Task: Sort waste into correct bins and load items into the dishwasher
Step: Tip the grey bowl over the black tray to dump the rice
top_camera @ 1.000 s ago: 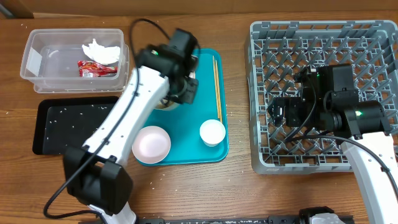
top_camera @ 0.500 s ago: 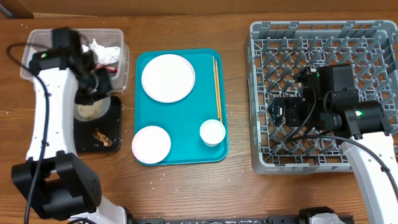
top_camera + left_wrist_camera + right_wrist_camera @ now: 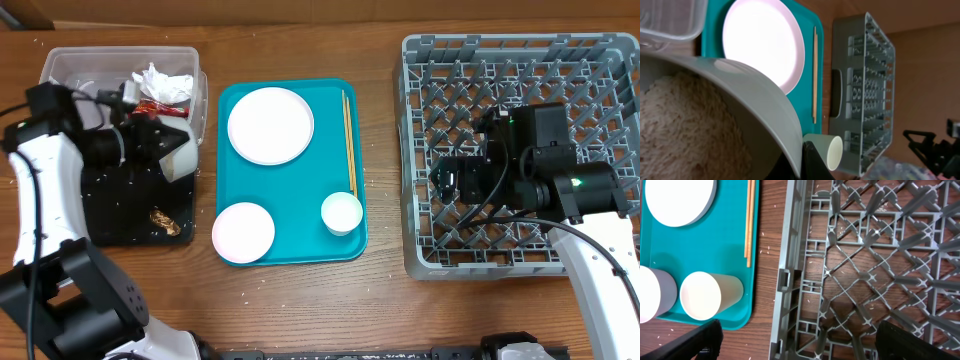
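My left gripper (image 3: 165,148) is shut on the rim of a small bowl (image 3: 181,156), which it holds tipped on its side above the black tray (image 3: 110,215). In the left wrist view the bowl (image 3: 740,105) has rice clinging inside, and the gripper (image 3: 802,161) pinches its wall. Brown scraps (image 3: 165,218) and rice grains lie on the black tray. The clear tub (image 3: 70,75) holds the white tissue (image 3: 160,82) and the red wrapper (image 3: 152,106). My right gripper (image 3: 800,347) hangs open and empty over the left part of the grey rack (image 3: 560,70), its gripper (image 3: 450,180) above the lattice.
The teal serving tray (image 3: 300,215) carries the pink plate (image 3: 270,125), a second bowl (image 3: 243,232), the white cup (image 3: 341,212) and the chopsticks (image 3: 349,140). Rice grains are scattered on the wooden table between the tray and the rack (image 3: 865,255).
The left arm carried the bowl from the teal tray to the black tray, where brown scraps now lie, and has tipped it on its side. The right arm has not moved.
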`<action>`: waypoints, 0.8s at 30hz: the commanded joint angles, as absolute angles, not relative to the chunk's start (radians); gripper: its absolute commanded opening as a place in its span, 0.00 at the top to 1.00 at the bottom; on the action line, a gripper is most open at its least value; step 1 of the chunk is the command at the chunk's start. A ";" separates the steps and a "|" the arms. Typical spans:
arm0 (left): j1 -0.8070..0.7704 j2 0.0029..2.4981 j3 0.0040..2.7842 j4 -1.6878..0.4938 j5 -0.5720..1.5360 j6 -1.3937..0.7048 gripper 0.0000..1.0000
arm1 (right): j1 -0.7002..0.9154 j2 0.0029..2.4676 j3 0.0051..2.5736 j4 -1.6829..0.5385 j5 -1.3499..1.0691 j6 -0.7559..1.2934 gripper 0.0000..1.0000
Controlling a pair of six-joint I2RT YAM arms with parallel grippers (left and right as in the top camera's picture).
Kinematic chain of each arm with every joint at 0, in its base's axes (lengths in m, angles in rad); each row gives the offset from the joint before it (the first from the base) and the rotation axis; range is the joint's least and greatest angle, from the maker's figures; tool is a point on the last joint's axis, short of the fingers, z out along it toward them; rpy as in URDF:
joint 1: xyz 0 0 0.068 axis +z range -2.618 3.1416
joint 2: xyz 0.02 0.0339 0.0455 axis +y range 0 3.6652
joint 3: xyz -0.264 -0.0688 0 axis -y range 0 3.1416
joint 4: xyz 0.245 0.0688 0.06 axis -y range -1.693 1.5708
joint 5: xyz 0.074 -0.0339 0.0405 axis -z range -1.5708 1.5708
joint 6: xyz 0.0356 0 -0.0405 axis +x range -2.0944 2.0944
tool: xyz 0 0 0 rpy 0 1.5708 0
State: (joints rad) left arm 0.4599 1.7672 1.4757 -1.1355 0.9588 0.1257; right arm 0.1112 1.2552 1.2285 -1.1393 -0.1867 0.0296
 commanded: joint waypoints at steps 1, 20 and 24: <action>0.542 1.745 1.465 -1.176 1.029 0.218 0.96 | 0.107 1.253 1.247 -1.135 -0.196 0.030 0.00; 0.704 1.746 1.270 -0.955 1.356 0.139 0.96 | 0.107 1.253 1.248 -1.137 -0.196 0.030 0.00; 0.728 1.746 1.270 -0.916 1.467 0.063 0.96 | 0.107 1.253 1.248 -1.136 -0.196 0.030 0.00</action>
State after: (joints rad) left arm 0.7055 1.7668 1.2701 -0.9390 1.3334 0.1421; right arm 0.1108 1.2552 1.2285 -1.1412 -0.1871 0.0299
